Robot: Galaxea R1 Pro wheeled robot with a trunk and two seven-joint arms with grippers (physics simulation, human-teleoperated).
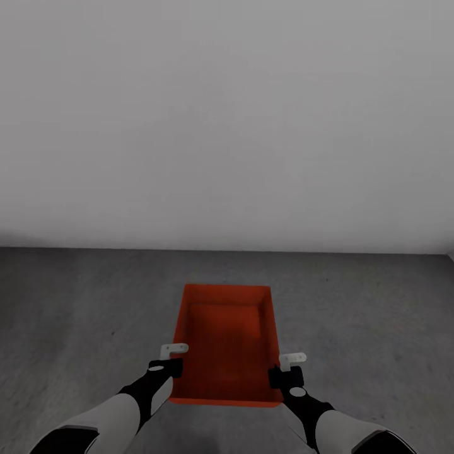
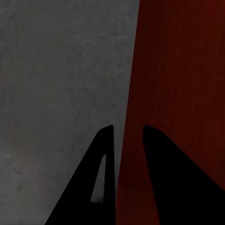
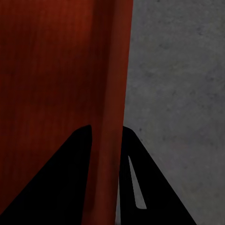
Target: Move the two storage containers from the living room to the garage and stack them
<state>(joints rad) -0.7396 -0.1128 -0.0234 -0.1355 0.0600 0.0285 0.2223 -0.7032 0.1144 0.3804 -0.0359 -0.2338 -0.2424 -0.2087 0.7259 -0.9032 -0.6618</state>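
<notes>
One orange-red storage container [image 1: 227, 340] sits low in front of me over the dark grey concrete floor [image 1: 75, 302], open side up and empty. My left gripper [image 1: 175, 358] clamps its left wall near the near corner. My right gripper [image 1: 285, 367] clamps the right wall opposite. In the left wrist view the gripper [image 2: 128, 127] straddles the container's wall [image 2: 178, 70], one finger inside and one outside. The right wrist view has the right gripper [image 3: 107, 127] astride the container's rim [image 3: 110, 70] the same way. I cannot tell whether the container rests on the floor or hangs just above it.
A plain white-grey wall [image 1: 227, 126] rises straight ahead, meeting the floor a little beyond the container. Mottled concrete stretches to both sides of the container [image 2: 56, 93] [image 3: 187, 93].
</notes>
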